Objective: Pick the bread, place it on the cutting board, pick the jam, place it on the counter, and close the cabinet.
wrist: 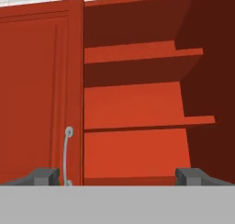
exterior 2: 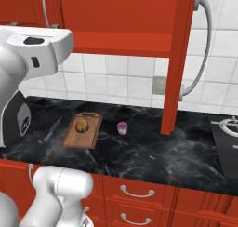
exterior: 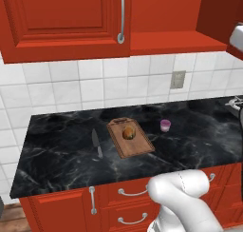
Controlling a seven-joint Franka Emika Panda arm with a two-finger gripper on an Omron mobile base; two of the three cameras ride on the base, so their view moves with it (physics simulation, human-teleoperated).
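Note:
The bread [exterior: 128,132] [exterior 2: 82,126] sits on the cutting board [exterior: 138,147] [exterior 2: 89,137], near its handle end. The jam [exterior: 165,125] [exterior 2: 122,127] stands upright on the counter [exterior: 57,150] [exterior 2: 162,151], just right of the board. The cabinet [exterior: 61,22] has its left door [wrist: 36,94] closed. Its right door [exterior 2: 179,58] swings out over the counter, baring red shelves [wrist: 133,108]. My gripper [wrist: 117,176] is raised in front of the cabinet's open half, open, with nothing between its fingertips.
A grey knife [exterior: 96,141] [exterior 2: 52,129] lies left of the board. A wall outlet [exterior: 178,79] [exterior 2: 159,85] is on the tiles behind the jam. A stove edge [exterior 2: 228,126] lies at the far right. The open door's bar handle [exterior 2: 204,35] faces right.

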